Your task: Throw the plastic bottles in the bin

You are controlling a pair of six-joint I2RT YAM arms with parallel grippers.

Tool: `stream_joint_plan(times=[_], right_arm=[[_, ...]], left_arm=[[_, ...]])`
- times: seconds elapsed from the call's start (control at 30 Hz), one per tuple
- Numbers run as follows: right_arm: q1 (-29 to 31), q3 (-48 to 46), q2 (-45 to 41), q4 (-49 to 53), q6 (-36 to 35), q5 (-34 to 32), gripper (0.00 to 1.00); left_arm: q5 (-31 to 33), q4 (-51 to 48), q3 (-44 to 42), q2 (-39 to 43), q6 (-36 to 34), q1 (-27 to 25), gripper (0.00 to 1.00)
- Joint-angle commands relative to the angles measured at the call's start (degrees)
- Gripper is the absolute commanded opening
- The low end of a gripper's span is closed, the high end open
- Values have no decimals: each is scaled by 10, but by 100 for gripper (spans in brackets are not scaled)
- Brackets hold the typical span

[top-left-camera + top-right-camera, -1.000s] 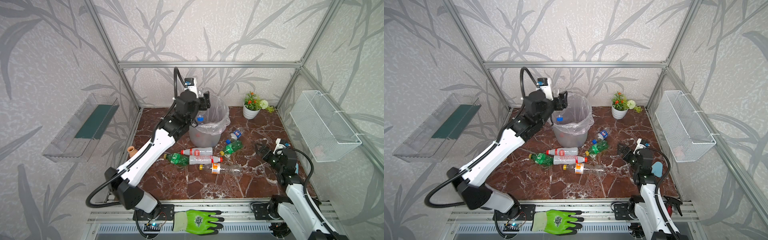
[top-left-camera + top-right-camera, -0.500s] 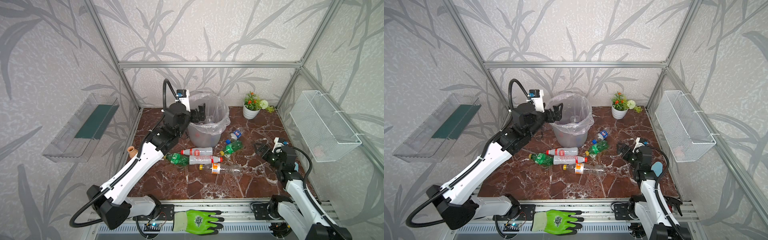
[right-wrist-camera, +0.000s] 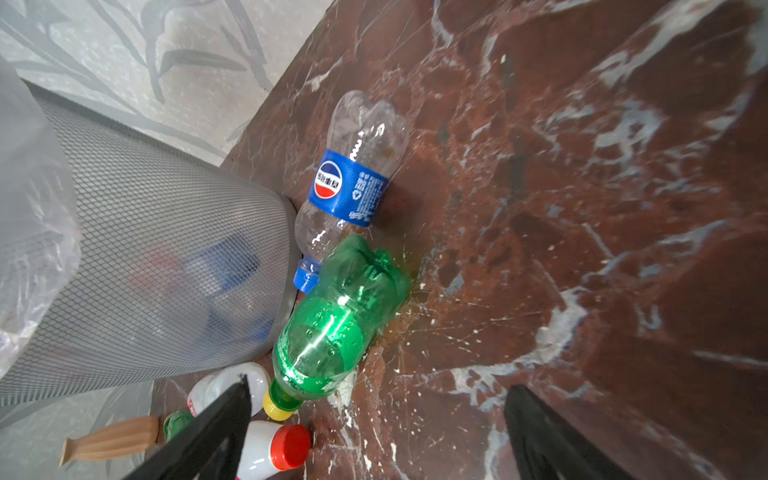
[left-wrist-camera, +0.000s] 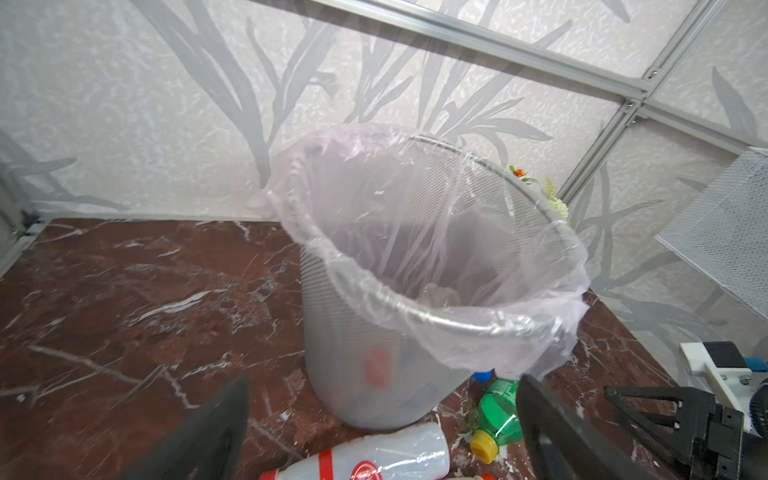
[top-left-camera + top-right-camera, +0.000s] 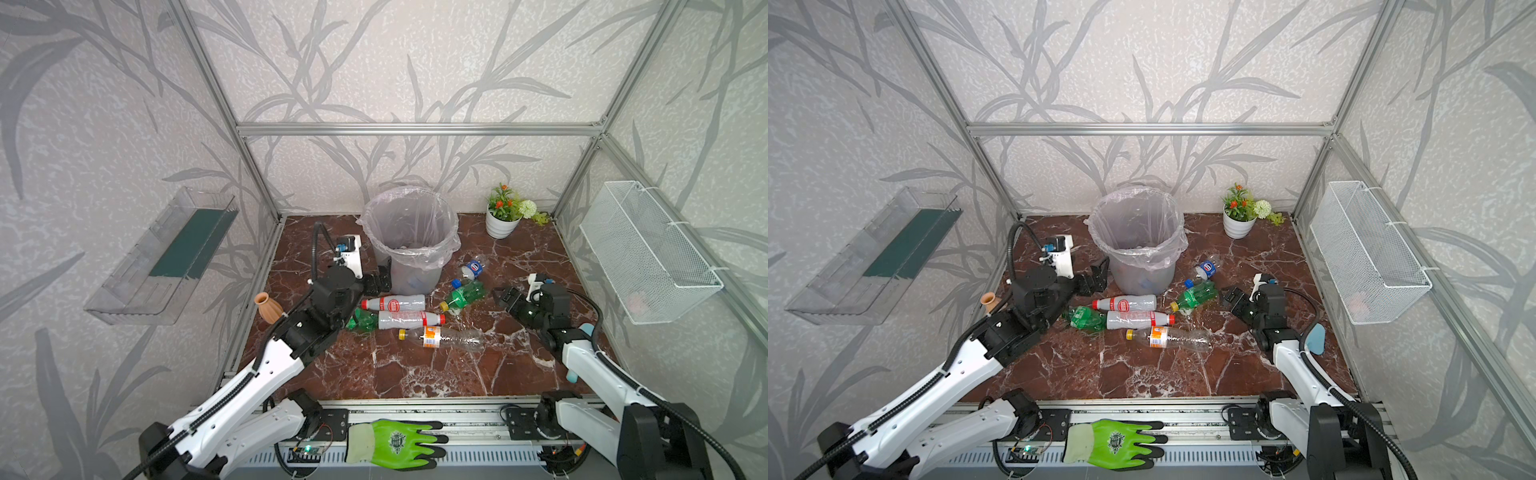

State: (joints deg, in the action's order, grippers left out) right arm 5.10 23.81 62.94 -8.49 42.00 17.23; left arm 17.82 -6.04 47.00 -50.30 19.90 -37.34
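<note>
6 bottles (image 5: pixel 409 319) are left lying on the worktop (image 5: pixel 415 374), all close to the 2 hands. A green bottle (image 3: pixel 332 324) lies just ahead of the right hand (image 5: pixel 506 300), base end nearer. A blue-label bottle (image 3: pixel 353 183) lies just beyond it, and the bin (image 3: pixel 166 232) stands beside both. The right hand is spread wide and nothing is held in it. The left hand (image 5: pixel 380 277) is likewise spread wide and empty, close beside the bin wall, with a white bottle (image 4: pixel 374 459) just below and ahead of it.

The step in hand is judged to be the pick of the green bottle by the right hand. The body should be straddled across its width, not at the tapered neck. The jaws should be closed gently, since thin plastic can be expected to buckle and slip. The blue-label bottle should not be nudged. The rim and the loose liner (image 4: pixel 540 332) must be cleared before release.

In the bin, blurred blue and red shapes, taken for bottles, are seen low through the mesh wall. Flowers (image 5: pixel 503 198) are held in the pot (image 5: pixel 500 226) beyond the right hand. In the basket (image 5: pixel 648 249) on the wall behind that hand, only a faint pink shape is made out. In the tray (image 5: pixel 137 291) on the wall behind the left hand, only a green sheet is seen.
</note>
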Motion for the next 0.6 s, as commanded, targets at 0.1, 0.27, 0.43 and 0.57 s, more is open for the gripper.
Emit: stream_joint_plan(times=[0.1, 0.27, 0.43, 0.57], right_arm=[[59, 41, 82, -57, 42, -42, 93], [92, 73, 141, -61, 49, -56, 91], [106, 96, 183, -56, 64, -66, 89], [118, 118, 206, -34, 68, -82, 89]], left_arm=[[76, -46, -76, 59, 67, 0, 99], [109, -95, -111, 85, 105, 1, 99], [128, -120, -125, 91, 123, 1, 99], [129, -122, -132, 88, 127, 1, 99]])
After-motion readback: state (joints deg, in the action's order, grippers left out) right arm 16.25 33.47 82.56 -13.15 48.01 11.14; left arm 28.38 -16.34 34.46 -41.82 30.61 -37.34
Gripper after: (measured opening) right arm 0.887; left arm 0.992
